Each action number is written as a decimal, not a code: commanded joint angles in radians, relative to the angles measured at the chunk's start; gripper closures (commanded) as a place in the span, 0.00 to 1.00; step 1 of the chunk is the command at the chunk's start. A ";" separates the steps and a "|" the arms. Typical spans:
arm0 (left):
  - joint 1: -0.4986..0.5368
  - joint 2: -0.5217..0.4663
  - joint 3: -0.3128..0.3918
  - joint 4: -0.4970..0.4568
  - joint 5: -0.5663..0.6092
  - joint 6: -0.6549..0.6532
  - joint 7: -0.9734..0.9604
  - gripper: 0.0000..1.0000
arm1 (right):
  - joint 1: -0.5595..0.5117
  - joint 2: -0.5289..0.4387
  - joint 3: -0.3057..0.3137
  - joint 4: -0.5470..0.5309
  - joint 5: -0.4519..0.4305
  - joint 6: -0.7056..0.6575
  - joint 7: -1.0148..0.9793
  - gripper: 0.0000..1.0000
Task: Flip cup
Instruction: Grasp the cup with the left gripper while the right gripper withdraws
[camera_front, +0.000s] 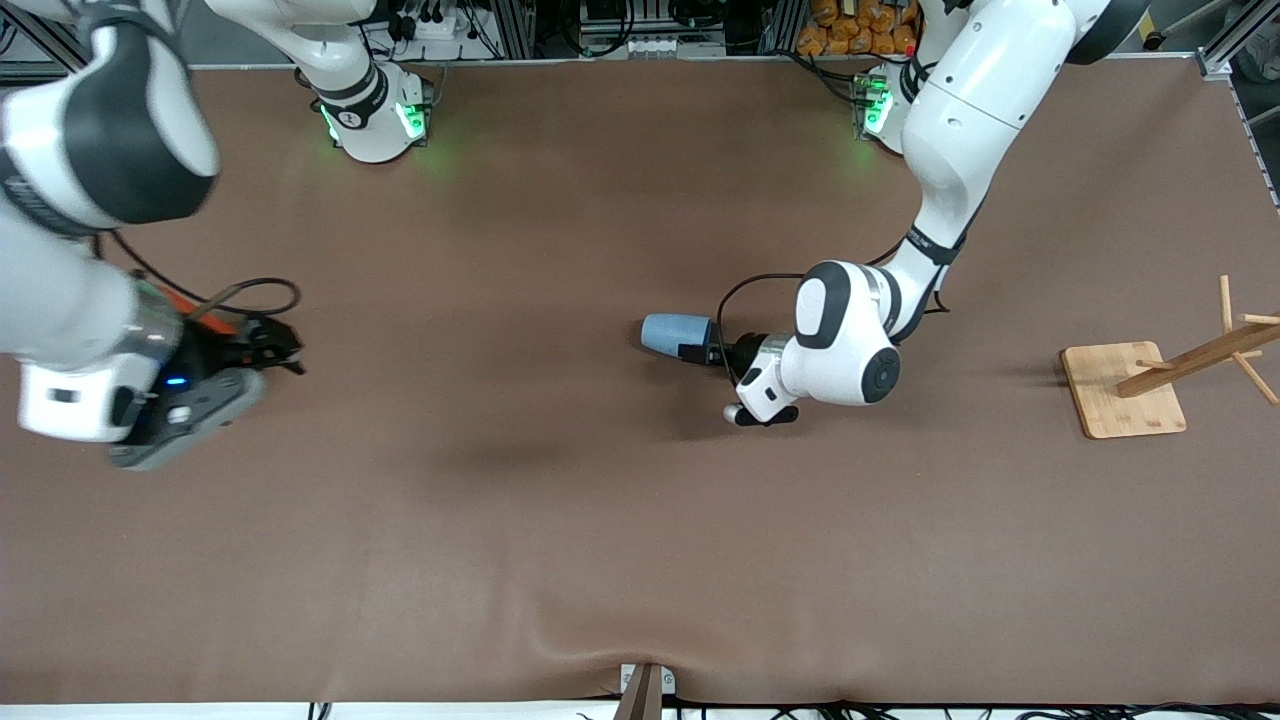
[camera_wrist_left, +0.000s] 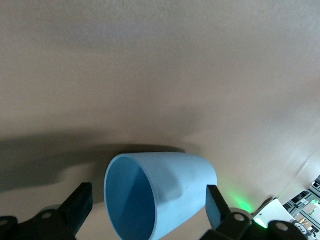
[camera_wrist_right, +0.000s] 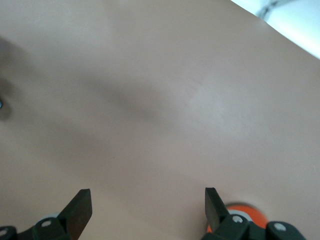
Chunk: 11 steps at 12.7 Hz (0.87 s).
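The light-blue cup (camera_front: 668, 333) lies on its side on the brown table mat near the middle. In the left wrist view the cup (camera_wrist_left: 175, 185) shows its darker blue mouth toward the camera. My left gripper (camera_front: 692, 347) is low at the cup's mouth end, open, with one black finger (camera_wrist_left: 80, 204) a little apart from the rim and the other finger (camera_wrist_left: 216, 205) close against the cup's side. My right gripper (camera_front: 272, 350) hangs open over the mat at the right arm's end of the table, with nothing between its fingers (camera_wrist_right: 80, 205).
An orange can (camera_front: 205, 312) shows partly under the right hand, and its orange edge (camera_wrist_right: 241, 211) shows beside one right finger. A wooden rack on a bamboo base (camera_front: 1120, 390) stands at the left arm's end of the table.
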 joint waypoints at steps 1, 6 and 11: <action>-0.044 -0.042 0.004 -0.048 -0.062 0.072 -0.017 0.00 | 0.006 -0.130 -0.043 -0.134 0.046 -0.001 0.228 0.00; -0.070 -0.043 0.006 -0.049 -0.081 0.089 -0.060 0.00 | 0.017 -0.218 -0.053 -0.158 0.077 -0.132 0.741 0.00; -0.067 -0.054 0.012 -0.083 -0.066 0.091 -0.043 1.00 | 0.020 -0.464 -0.128 -0.461 0.081 -0.018 0.724 0.00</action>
